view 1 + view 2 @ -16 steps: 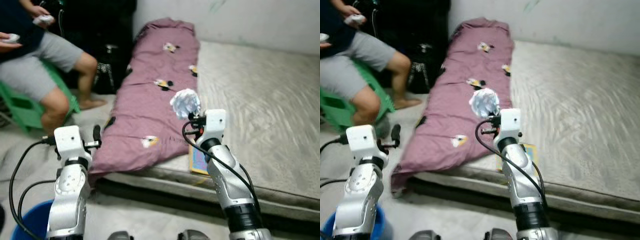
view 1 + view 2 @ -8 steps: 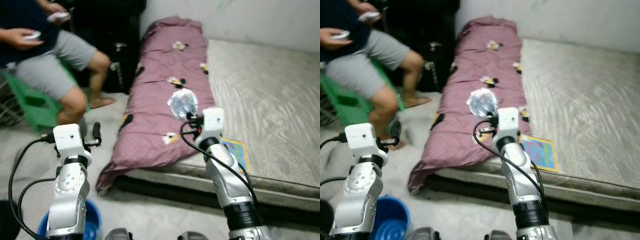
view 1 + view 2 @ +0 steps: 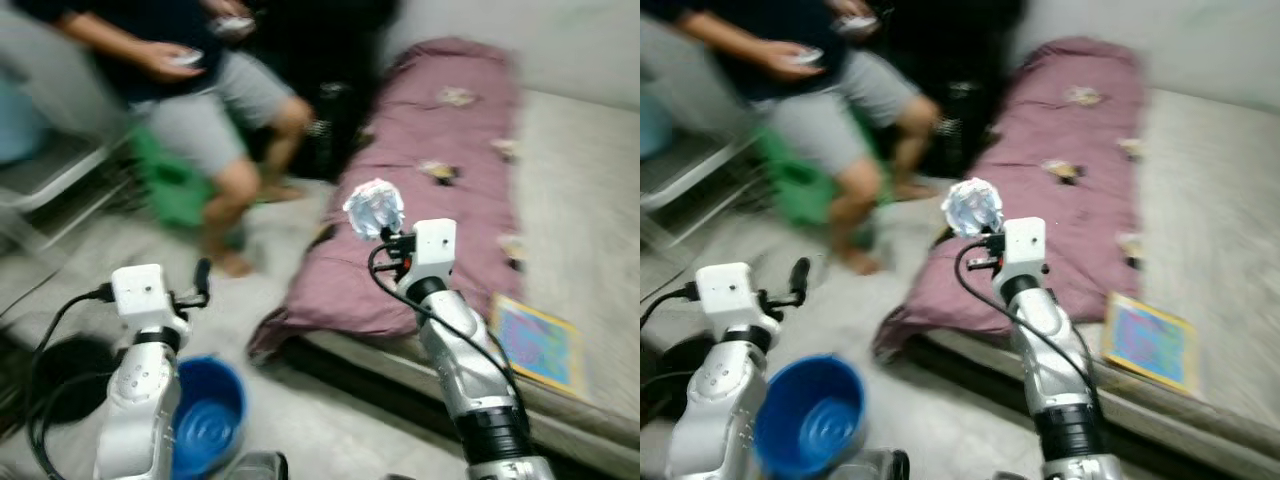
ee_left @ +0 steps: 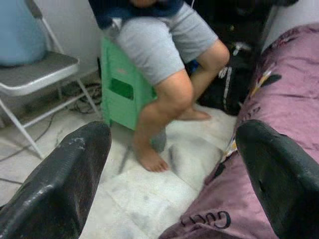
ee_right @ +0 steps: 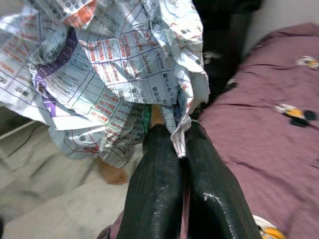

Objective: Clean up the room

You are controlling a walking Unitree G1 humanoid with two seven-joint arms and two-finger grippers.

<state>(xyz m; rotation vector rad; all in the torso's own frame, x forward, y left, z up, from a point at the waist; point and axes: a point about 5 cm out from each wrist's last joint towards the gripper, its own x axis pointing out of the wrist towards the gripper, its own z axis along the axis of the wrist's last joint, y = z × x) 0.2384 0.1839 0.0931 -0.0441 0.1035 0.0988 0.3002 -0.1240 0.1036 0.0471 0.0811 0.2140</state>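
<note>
My right gripper is shut on a crumpled ball of printed paper, held up at chest height over the edge of the mattress. The same paper ball shows white against the purple blanket. A blue bucket stands on the floor low at the left, just beside my left arm. My left gripper is open with nothing between its fingers, raised above the floor near the bucket.
A person sits on a green stool at the left, with bare feet on the floor. A grey folding chair stands further left. A colourful book lies near the mattress edge. A black bag leans by the bed.
The whole view has swung left and is blurred, so the bucket and the person sit further right in view. The paper ball stays in my right gripper.
</note>
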